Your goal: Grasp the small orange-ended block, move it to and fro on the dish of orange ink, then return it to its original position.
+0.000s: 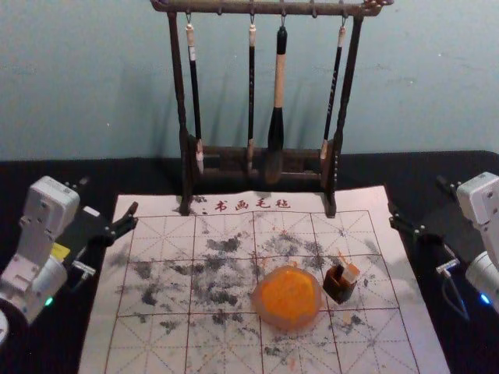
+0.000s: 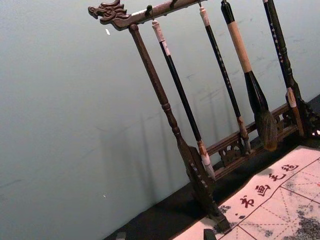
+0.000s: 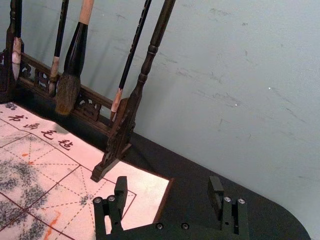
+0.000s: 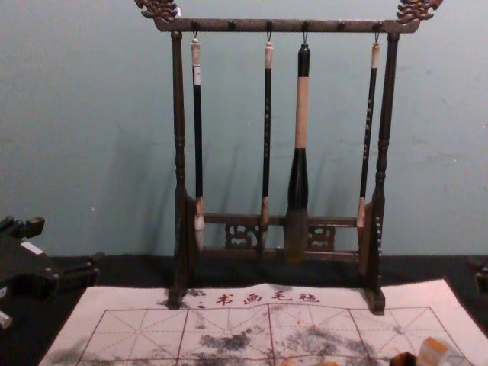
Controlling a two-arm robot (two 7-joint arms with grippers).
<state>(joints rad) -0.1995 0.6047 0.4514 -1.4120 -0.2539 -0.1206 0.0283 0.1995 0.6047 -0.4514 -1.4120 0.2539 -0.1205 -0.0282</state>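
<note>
- I have my black right gripper [image 1: 417, 196] up by the far right corner of the white felt mat [image 1: 405, 327], with its 2 fingers wide apart and nothing in them.
- My black left gripper [image 1: 109, 195] is by the far left corner, also wide apart and holding nothing. I don't think I need it.
- The small pale block with the orange end [image 1: 350, 273] leans in a dark brown open box [image 1: 337, 288], nearer the mat's right edge than its left.
- The right arm is closer. From its gripper, the block is back toward me and to the left, so I should go that way, then down. The block is tipped, so I should turn the fingers to match its slant. I can't tell its long way for sure.
- The round, see-through dish [image 1: 290, 326] of orange ink [image 1: 288, 294] is just left of the box, so the rub should be a short trip.
- The mat has 4 big red signs, 书画毛毡 [image 1: 252, 205], along its far edge. The tiny writing on the hanging brushes [image 4: 301, 107] is too small to read.
</note>
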